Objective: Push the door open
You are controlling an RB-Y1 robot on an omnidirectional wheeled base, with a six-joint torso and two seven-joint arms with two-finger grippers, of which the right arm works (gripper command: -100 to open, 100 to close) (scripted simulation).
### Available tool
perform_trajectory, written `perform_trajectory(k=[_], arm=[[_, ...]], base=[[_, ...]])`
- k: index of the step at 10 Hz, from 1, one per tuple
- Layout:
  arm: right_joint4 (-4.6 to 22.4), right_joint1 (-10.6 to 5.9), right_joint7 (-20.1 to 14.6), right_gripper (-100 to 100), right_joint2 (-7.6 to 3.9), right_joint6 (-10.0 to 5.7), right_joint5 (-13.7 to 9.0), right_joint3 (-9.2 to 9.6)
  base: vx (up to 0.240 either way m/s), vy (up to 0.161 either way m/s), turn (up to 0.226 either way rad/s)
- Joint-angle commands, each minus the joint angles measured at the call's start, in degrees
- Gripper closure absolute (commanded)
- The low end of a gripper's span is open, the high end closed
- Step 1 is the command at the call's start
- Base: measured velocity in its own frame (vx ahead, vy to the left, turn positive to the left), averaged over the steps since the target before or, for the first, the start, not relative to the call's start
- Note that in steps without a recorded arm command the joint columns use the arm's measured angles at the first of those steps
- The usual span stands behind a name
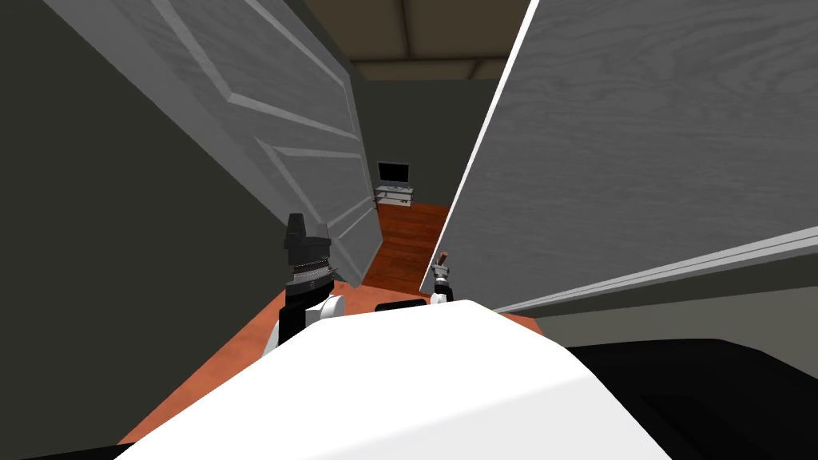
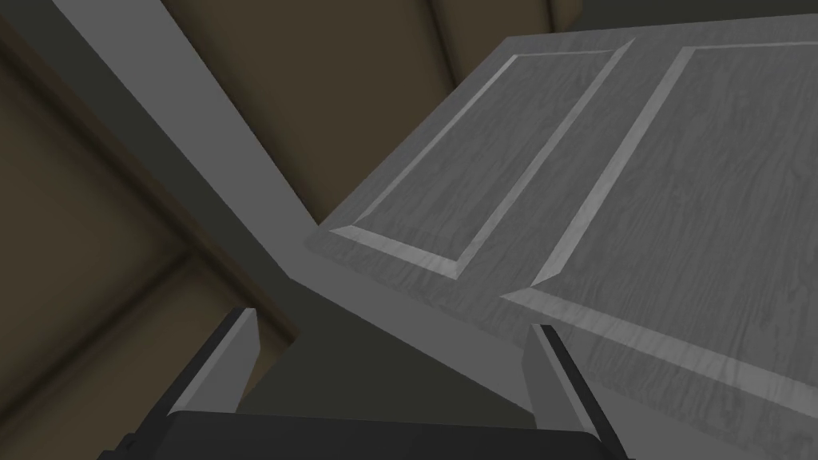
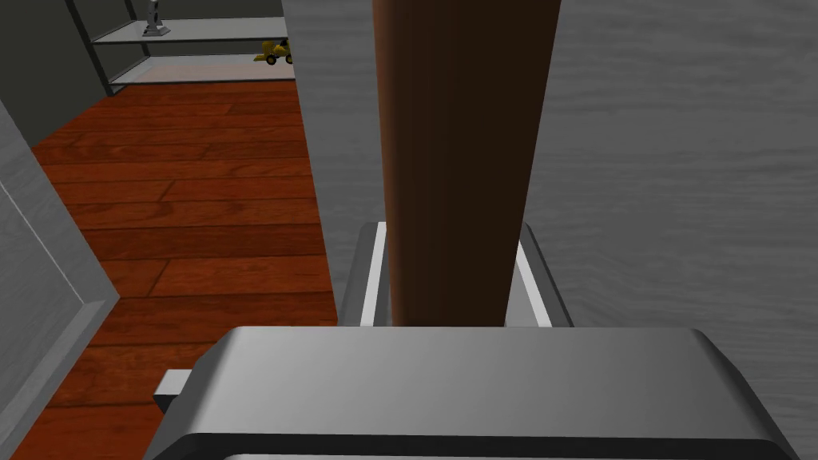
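A grey panelled door (image 1: 272, 120) stands swung partly open on my left, and the gap beside it leads into a further room. My left gripper (image 1: 297, 224) is raised close to the door's lower panels. In the left wrist view the gripper (image 2: 391, 319) is open and empty, looking up along the door (image 2: 639, 200). My right gripper (image 1: 441, 267) is low by the white edge of the grey wall (image 1: 639, 160). There the gripper (image 3: 451, 239) is shut on an upright brown stick (image 3: 463, 120), with the wall (image 3: 679, 160) just beside it.
A red-brown wooden floor (image 1: 407, 239) runs through the gap to a television on a low stand (image 1: 393, 172). A shelf unit with a yellow toy vehicle (image 3: 275, 52) stands at the far end. A dark wall (image 1: 96, 239) closes in my left side.
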Motion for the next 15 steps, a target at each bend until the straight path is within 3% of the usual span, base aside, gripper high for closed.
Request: perform_trajectory(k=[1, 15], arm=[[0.5, -0.61, 0.2, 100, -0.1, -0.9, -0.4, -1.19], [2.9, -1.91, 2.9, 100, 0.53, -2.22, -5.1, -10.82]], base=[[0.18, 0.023, -0.054], [0.187, 0.008, -0.061]])
